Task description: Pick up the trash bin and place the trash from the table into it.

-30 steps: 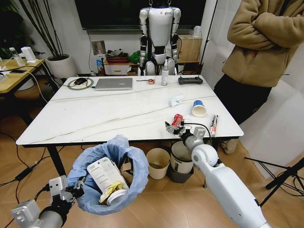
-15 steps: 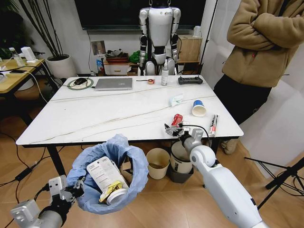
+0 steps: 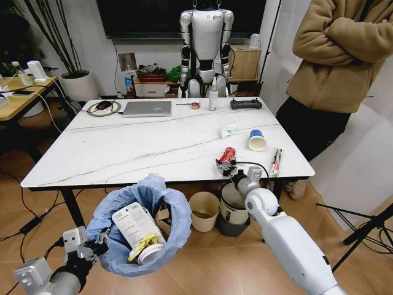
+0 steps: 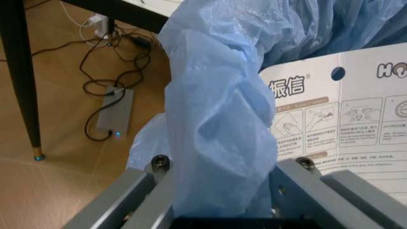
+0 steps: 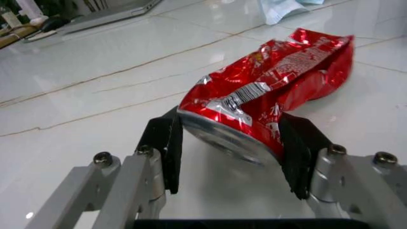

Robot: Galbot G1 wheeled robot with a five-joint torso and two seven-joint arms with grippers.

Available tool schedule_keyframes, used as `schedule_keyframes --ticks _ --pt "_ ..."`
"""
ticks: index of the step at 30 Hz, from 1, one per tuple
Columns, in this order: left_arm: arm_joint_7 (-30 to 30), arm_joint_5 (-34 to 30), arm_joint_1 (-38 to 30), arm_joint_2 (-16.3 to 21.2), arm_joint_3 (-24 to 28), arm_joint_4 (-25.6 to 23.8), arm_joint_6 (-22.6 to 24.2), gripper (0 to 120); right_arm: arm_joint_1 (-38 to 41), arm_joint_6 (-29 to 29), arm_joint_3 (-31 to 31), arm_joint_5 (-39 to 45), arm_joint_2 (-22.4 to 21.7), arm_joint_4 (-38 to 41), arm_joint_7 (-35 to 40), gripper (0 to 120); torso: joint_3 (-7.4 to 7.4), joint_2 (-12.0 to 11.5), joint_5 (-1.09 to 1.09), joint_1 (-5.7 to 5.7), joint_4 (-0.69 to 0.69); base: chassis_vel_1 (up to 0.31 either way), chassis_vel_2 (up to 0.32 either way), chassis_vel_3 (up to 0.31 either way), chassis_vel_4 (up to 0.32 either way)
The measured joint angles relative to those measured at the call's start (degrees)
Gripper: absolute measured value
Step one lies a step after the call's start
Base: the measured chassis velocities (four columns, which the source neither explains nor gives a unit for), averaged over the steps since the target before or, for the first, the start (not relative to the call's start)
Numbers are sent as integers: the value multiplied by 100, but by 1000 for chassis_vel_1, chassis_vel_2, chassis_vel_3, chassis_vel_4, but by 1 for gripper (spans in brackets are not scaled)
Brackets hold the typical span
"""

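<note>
Your right gripper (image 5: 230, 152) has its two black pads on either side of the crushed red can (image 5: 270, 90), closed in on the silvery end so the can sits between them, touching both. The can lies on its side on the white tabletop (image 5: 95, 95), near the front edge on the robot's right. The metal is already dented and slick, so I'd judge the hold could be shallow: only the near end is between the pads, and most of the can sticks out beyond them. If you lift fast, it may pivot or slide out and drop on the tabletop or the floor.

Further out on the tabletop you have a blue-and-white paper cup (image 3: 257, 140) lying on its side, a crumpled pale paper (image 3: 228, 129) and a pen-like item (image 3: 276, 161) near the right edge. Swing wide and the arm could knock the cup off.

Your left gripper (image 4: 216, 191) is clamped on the blue bag at the rim of the trash bin (image 3: 140, 236), held low in front of the table on the robot's left, with a white printed card (image 3: 136, 225) already inside. You can't tell whether the rigid rim is caught too; if only plastic is held, the bin may sag or tilt. The bin is well apart from the can, so a long carry across adds risk
</note>
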Motion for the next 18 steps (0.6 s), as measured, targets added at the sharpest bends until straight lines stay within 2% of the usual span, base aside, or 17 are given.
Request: schedule_keyframes --ticks 3,6,10,13,18 --pt "0 -7 -8 5 3 5 0 0 13 9 1 35 -21 5 -33 37 0 0 0 0 0 0 0 0 0" --pt "-1 -15 -14 11 3 16 0 0 29 71 -3 153 -55 109 -92 23 0 0 0 0 0 0 0 0 0" --pt "-1 -19 -13 9 3 19 0 0 47 76 -49 208 -88 187 -107 13 0 0 0 0 0 0 0 0 0" --pt "-4 -40 -14 -1 -5 19 0 0 65 89 -84 207 -71 161 -115 1 0 0 0 0 0 0 0 0 0" --pt "-7 -62 -12 3 -30 17 0 0 80 111 -104 167 -58 91 -140 0 0 0 0 0 0 0 0 0 0"
